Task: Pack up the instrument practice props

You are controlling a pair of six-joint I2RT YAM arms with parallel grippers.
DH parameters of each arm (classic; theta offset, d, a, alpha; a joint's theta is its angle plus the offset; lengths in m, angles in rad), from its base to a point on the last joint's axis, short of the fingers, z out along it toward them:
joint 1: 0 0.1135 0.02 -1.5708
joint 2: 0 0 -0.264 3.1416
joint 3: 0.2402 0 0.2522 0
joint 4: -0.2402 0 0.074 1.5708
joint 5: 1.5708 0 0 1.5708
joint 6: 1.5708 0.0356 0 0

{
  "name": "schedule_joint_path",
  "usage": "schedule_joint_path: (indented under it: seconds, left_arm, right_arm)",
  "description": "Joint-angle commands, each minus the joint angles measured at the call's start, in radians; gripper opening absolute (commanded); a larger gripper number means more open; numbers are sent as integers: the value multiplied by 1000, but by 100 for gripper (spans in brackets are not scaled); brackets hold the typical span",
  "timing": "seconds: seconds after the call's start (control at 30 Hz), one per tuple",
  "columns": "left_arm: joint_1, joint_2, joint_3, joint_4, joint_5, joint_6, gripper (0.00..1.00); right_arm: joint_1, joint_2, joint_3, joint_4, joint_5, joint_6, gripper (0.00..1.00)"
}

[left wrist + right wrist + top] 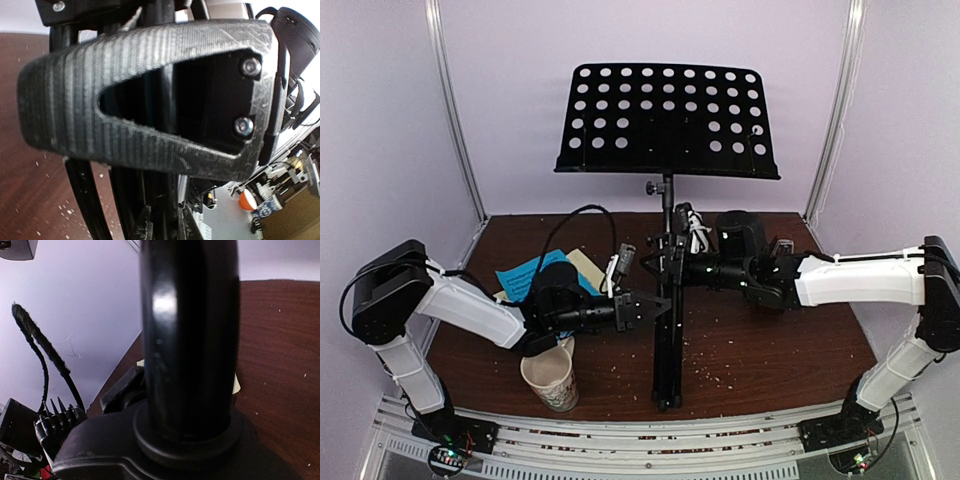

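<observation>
At the near edge of the bench [780, 350], just ahead of the left arm's base, a cream patterned mug [550, 378] stands upright, leaning neither way. Pale specks are scattered over the dark wood around it.

A little further in, the black perforated tripod music stand [665, 120] rises from the middle of the bench, its legs gathered into a narrow bundle of black tubes that meets the wood just right of the mug. The left gripper [642, 308] reaches in from the left at the lower part of that bundle. Its jaws are narrow and appear to be pinched on one of the tubes. In the left wrist view one ribbed finger [150, 100] fills the frame, with the tubes running behind it, so the contact itself is hidden.

Slightly higher and further back, the right gripper [672, 265] comes in from the right and meets the pole [190, 340]. The right wrist view shows only the pole and a collar, very close, so I cannot tell whether the jaws are clamped on it.

Behind the left arm, the blue and pale yellow printed music sheets [523, 275] lie flat on the bench, partly covered by the arm, left of the stand and apart from it.

Farthest back, the stand's perforated plate sits tilted at the top of the pole, in front of the pale wall.
</observation>
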Motion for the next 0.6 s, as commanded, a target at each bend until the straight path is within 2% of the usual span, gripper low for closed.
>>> schedule_joint_path:
  seconds: [0.0, 0.33, 0.57]
  left_arm:
    - [-23, -88, -35, 157, -10, -118, 0]
    - [-23, -62, -56, 154, -38, -183, 0]
    - [-23, -10, -76, 190, -45, -217, 0]
  right_arm:
    - [-31, 7, 26, 24, 168, 12, 0]
    - [-36, 155, 73, -26, 159, 96, 0]
    - [-52, 260, 54, 18, 115, 176, 0]
